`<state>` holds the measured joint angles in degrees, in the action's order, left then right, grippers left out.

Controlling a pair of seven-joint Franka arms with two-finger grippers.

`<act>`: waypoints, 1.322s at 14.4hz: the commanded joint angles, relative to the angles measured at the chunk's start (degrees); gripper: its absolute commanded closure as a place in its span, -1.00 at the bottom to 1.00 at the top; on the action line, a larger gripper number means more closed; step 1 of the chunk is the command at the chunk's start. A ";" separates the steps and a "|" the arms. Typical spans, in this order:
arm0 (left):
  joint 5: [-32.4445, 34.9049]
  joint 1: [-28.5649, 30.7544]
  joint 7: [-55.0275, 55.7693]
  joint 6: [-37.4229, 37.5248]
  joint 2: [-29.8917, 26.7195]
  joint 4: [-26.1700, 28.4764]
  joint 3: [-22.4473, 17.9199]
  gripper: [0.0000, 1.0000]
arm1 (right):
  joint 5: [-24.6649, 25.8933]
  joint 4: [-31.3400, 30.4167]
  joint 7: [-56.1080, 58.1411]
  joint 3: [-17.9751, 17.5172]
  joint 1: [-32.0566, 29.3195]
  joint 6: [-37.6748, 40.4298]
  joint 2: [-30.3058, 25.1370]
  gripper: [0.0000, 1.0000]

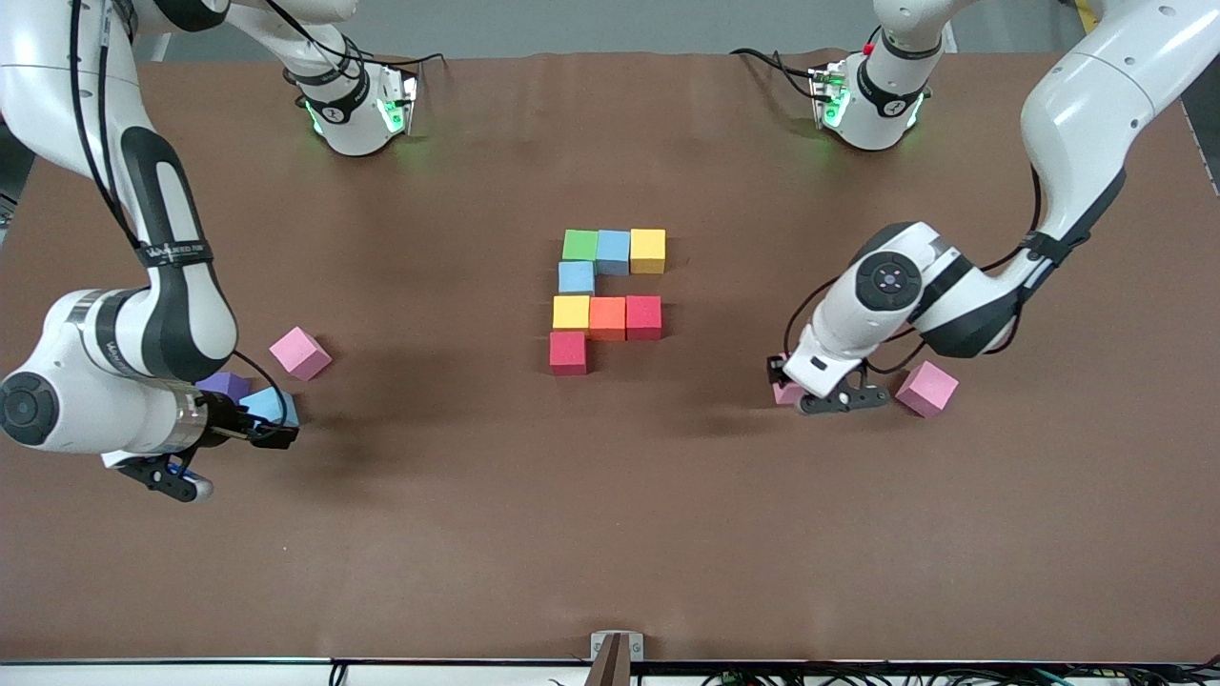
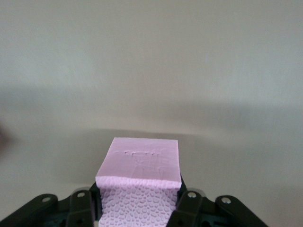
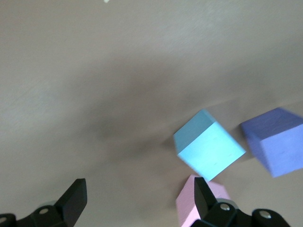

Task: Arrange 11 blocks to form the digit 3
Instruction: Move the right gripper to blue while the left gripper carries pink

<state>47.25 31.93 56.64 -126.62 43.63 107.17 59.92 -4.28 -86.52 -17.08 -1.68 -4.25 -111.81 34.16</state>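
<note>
Eight blocks sit together mid-table: green (image 1: 579, 245), light blue (image 1: 613, 252) and yellow (image 1: 647, 250) in a row, a light blue one (image 1: 576, 277) below the green, then yellow (image 1: 570, 312), orange (image 1: 607, 317) and red (image 1: 643, 316), and a red one (image 1: 568, 352) nearest the camera. My left gripper (image 1: 796, 393) is raised above the table toward the left arm's end, shut on a pink block (image 2: 139, 179) (image 1: 782, 391). My right gripper (image 3: 138, 195) (image 1: 272, 431) stands open and holds nothing, beside a loose light blue block (image 3: 208, 145) (image 1: 274, 405) and a pink block (image 3: 187, 205) (image 1: 299, 353).
A purple cube (image 1: 226, 386) (image 3: 277, 141) lies beside the loose light blue block toward the right arm's end. Another pink block (image 1: 926, 388) rests next to my left gripper. Both arm bases (image 1: 357, 110) (image 1: 867, 100) stand along the table's edge farthest from the camera.
</note>
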 commanded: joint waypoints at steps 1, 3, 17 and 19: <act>-1.72 -6.15 -0.65 1.89 -0.30 -7.47 -5.40 0.13 | 1.37 -3.56 9.55 -1.30 -2.87 -2.62 -2.26 -1.00; -1.98 -11.60 -1.45 2.25 -0.21 -11.44 -10.67 0.13 | 3.13 -3.65 19.49 -1.30 -4.44 -4.11 -1.73 -1.00; -8.05 -19.00 -3.12 2.78 -0.21 -19.45 -18.08 0.13 | 7.88 -11.03 44.24 -1.30 -4.80 -12.81 0.11 -1.00; -8.05 -19.18 -3.20 6.10 -0.39 -19.72 -18.08 0.13 | 8.14 -11.12 44.24 -1.22 -4.80 -14.40 1.17 -1.00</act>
<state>40.46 13.78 54.99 -123.98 43.65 88.88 42.22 2.57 -96.59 26.59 -2.18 -8.36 -124.57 35.09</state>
